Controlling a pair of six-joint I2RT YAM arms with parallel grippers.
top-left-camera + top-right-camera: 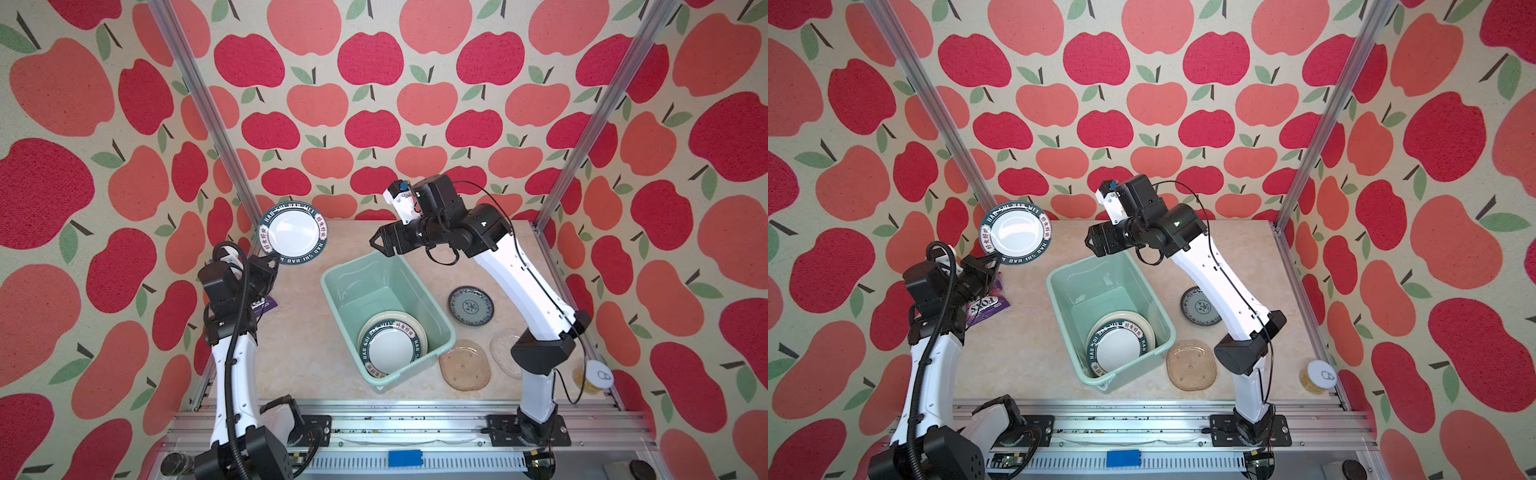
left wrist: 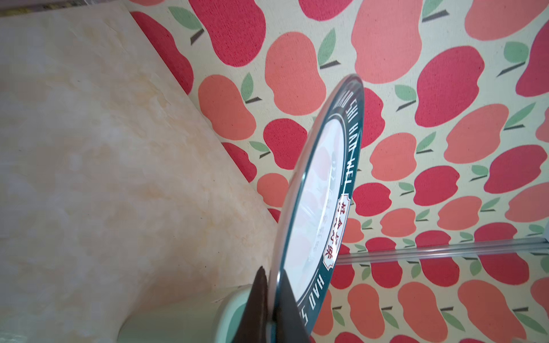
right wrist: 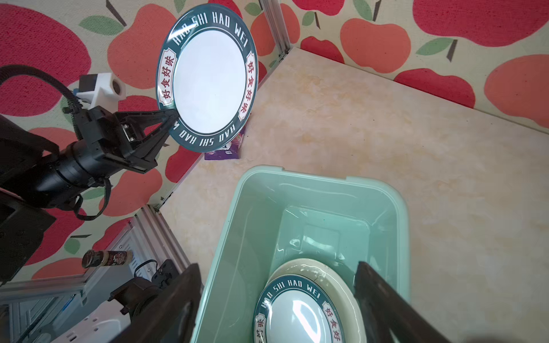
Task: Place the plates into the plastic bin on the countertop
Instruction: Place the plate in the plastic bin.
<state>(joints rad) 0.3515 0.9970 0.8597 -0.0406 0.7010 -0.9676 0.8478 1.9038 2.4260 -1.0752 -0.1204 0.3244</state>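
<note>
The left arm (image 1: 235,365) bends upward, jaws pinching the rim of a lettered plate (image 1: 293,232) — aloft, tilted, left of the plastic bin (image 1: 353,299) on the table (image 1: 299,353). The right arm (image 1: 511,274) reaches over the bin, jaws wide, empty.

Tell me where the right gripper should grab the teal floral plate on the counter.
Likely the far rim of the teal floral plate, toward the back wall. It lies flat on the countertop, so only the thin rim offers a pinch, and the plastic bin and tan plate flank other edges. The open right gripper should descend tilted from above.
</note>
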